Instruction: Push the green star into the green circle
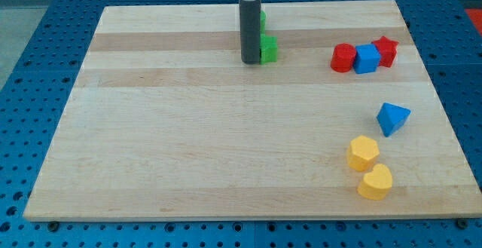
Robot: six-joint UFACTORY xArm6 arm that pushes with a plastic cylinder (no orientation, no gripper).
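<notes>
Here, two green blocks are sitting near the view's top edge, just right of the dark rod. The lower green block (269, 49) is showing only its right part, a chunky angular piece, and the rod is covering the rest. The upper green block (262, 19) is peeking out as a thin sliver behind the rod's right side. With so little showing, I cannot tell which of the two is the green star and which is the green circle. They are lying one above the other, close together; whether they are touching is hidden by the rod.

My tip (250, 61) is resting on the pale wooden desk (188, 142), touching or almost touching the left side of the lower green block. The rod is standing upright and reaching out of the view's top. There are no fingers on this arm, only the plain rod, so nothing is opening, closing or gripping.

Moving outward to the view's right, a red rounded block (343, 57), a blue cube-like block (367, 59) and a red star-like block (385, 50) are pressing together in a short row, well apart from the green pair. Below them, a blue triangular block (392, 117) is lying alone. Further toward the view's bottom right, a yellow hexagonal block (362, 153) and a yellow heart-like block (375, 182) are sitting touching each other.
</notes>
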